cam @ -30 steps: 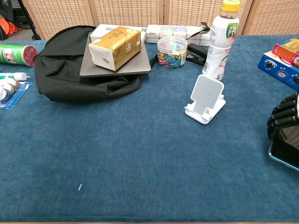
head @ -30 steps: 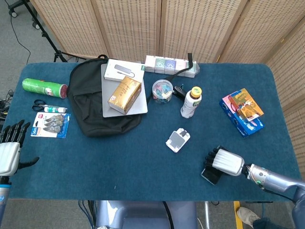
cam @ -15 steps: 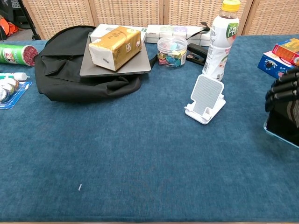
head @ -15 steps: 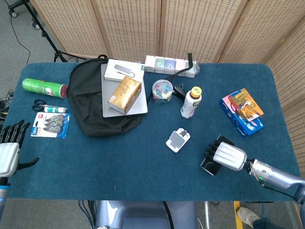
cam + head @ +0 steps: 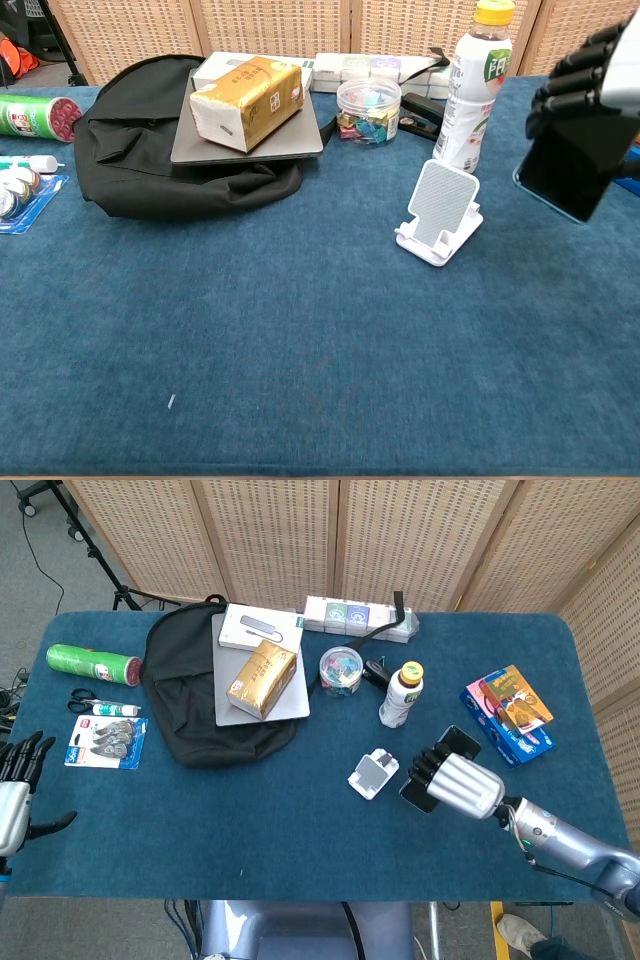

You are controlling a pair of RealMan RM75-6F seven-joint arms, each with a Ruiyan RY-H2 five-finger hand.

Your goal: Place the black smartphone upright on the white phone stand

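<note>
Your right hand (image 5: 590,75) has its fingers wrapped across the black smartphone (image 5: 572,165) and carries it above the table, to the right of the white phone stand (image 5: 438,212), away from the front edge. The phone looks thin, stiff and glossy, probably slippery, so grip it by its long edges. The plastic stand looks light and may slide on the blue felt. Your left hand (image 5: 15,795) hangs with fingers spread at the front left corner, holding nothing
</note>
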